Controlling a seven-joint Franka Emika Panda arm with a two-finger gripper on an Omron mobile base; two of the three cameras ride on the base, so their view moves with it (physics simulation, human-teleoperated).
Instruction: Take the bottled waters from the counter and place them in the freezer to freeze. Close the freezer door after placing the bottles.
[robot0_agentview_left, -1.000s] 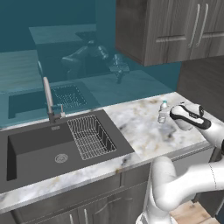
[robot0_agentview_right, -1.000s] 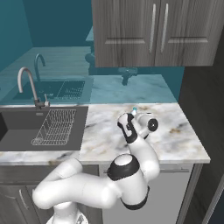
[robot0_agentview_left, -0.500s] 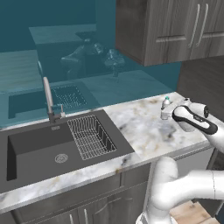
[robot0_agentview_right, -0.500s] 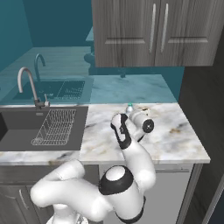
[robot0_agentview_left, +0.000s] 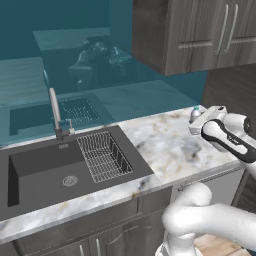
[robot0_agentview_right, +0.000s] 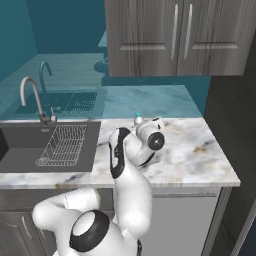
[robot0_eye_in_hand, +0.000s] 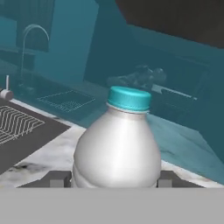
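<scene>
Leftmost, the faucet (robot0_agentview_left: 55, 112) rises behind the dark sink (robot0_agentview_left: 45, 172), whose wire rack (robot0_agentview_left: 103, 156) lies in its right half. To the right of the sink stretches the marble worktop (robot0_agentview_left: 165, 150), and well to the right of the sink, near the worktop's back edge, one water bottle (robot0_eye_in_hand: 117, 144) stands upright with its blue cap (robot0_eye_in_hand: 129, 98) on. The end effector (robot0_eye_in_hand: 114, 178) sits level with the bottle's lower body, a finger on each side and pressed against it, so it appears clenched on the bottle; gripping low and side-on likely keeps the bottle upright for the carry. Whether the bottle has left the worktop cannot be told. Wall cabinets (robot0_agentview_right: 175, 37) hang above, to the right of the sink.
</scene>
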